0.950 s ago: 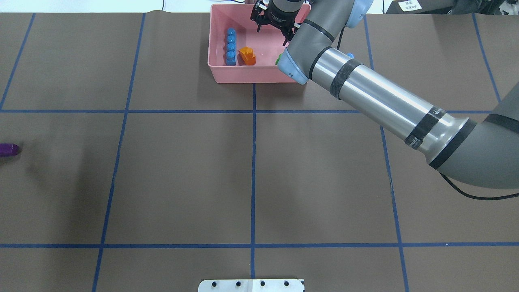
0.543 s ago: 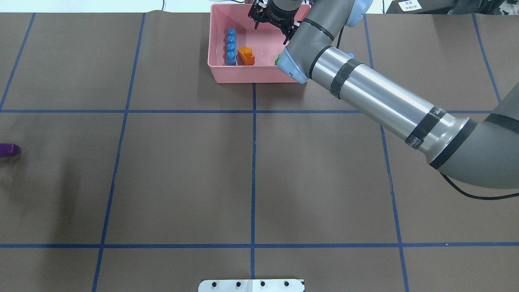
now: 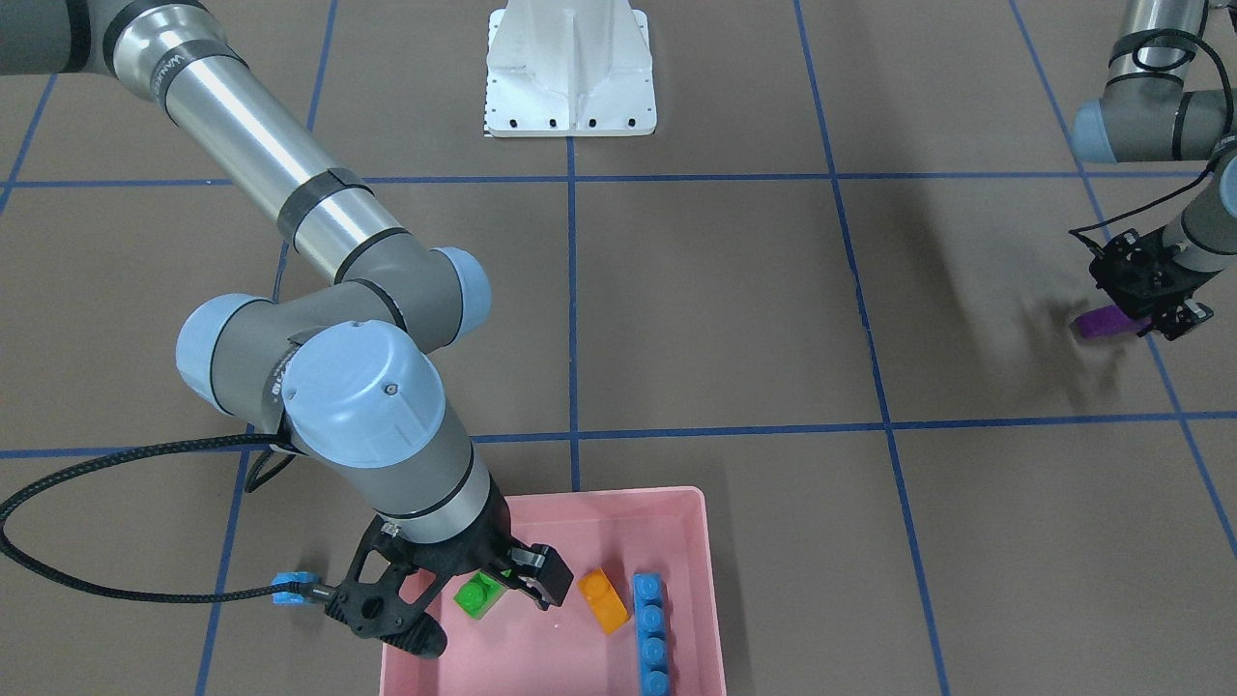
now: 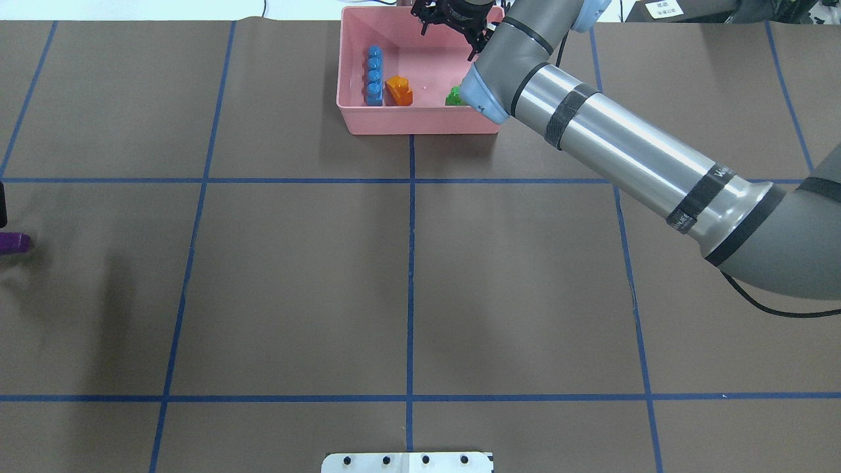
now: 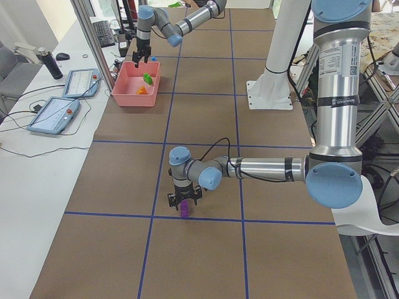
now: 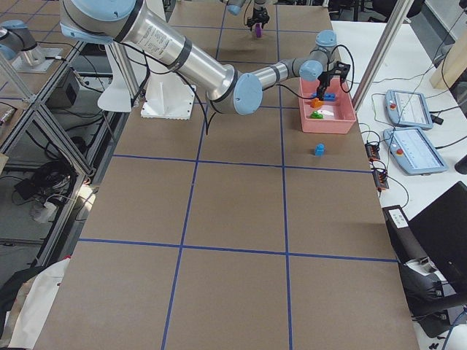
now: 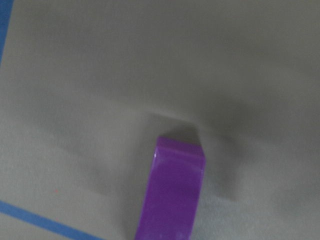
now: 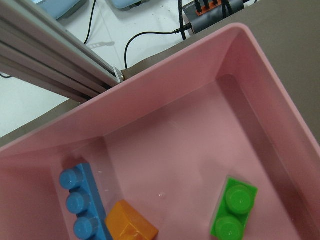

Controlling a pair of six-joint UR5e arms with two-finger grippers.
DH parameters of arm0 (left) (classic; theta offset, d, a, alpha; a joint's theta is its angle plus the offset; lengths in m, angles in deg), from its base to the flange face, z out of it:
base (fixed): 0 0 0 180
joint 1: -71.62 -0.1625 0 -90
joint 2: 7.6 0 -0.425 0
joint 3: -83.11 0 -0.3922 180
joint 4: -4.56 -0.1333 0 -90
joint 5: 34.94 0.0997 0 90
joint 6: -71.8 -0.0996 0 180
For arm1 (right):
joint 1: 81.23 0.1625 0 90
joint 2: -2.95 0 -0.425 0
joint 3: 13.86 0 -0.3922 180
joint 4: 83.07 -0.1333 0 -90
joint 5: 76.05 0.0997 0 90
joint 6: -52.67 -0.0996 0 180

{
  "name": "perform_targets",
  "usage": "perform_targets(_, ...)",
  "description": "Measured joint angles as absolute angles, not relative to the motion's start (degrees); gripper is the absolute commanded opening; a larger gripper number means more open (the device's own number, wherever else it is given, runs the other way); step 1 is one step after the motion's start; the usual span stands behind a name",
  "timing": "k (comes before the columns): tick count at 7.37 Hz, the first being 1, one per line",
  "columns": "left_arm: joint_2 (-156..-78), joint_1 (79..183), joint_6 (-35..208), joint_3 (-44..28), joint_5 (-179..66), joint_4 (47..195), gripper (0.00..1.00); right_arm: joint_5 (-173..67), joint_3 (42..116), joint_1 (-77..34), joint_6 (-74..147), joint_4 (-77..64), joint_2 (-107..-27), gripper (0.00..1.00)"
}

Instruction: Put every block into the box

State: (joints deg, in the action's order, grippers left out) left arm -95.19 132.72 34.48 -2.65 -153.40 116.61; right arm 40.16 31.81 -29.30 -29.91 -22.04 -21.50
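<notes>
The pink box [image 3: 618, 495] [image 4: 420, 123] holds the long blue block [image 3: 650, 633] [image 4: 374, 75], the orange sloped block [image 3: 604, 599] [image 4: 399, 90] and the green block [image 3: 480, 593] [image 4: 453, 97]; all three show in the right wrist view. My right gripper [image 3: 480, 607] [image 4: 453, 13] is open and empty above the box. The tiny blue block [image 3: 290, 587] [image 6: 319, 149] lies on the table beside the box. The purple wedge [image 3: 1102, 322] [image 4: 13, 242] [image 7: 175, 192] lies on the table. My left gripper [image 3: 1150, 311] hangs just over it, apparently open.
The white robot base [image 3: 570, 68] [image 4: 407, 462] stands at the table's near edge. A black cable [image 3: 97, 570] loops beside the right arm. Tablets [image 5: 80, 81] lie on the side bench beyond the box.
My right gripper has drawn back toward the box's far wall, so the green block shows more. A dark tip of the left gripper has come into view at the left edge, above the purple wedge.
</notes>
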Motion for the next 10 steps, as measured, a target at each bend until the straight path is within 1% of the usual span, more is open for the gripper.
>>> perform_targets(2,-96.0,132.5,35.1,-2.3,-152.5,116.5,0.00,40.4,32.6,-27.6,-28.8,-22.0,-23.1,1.00)
perform_targets(4,-99.2,132.6,38.8,-3.0,-152.9,113.5,0.00,41.7,35.6,-25.0,-24.6,-21.9,-27.7,1.00)
perform_targets(6,-109.1,133.0,48.0,-4.6,-155.7,102.4,0.00,43.9,39.6,-22.3,-15.9,-22.0,-35.6,1.00)
perform_targets(7,-114.3,133.3,54.1,-4.9,-157.1,97.9,0.00,44.2,40.3,-22.0,-12.7,-22.1,-38.8,1.00)
perform_targets(8,-118.9,133.6,60.4,-4.9,-158.3,95.2,0.00,44.1,40.5,-22.4,-11.0,-22.3,-40.9,1.00)
perform_targets(10,-128.9,133.7,73.2,-4.0,-160.9,91.5,0.00,41.8,40.0,-24.9,-9.9,-24.5,-42.4,1.00)
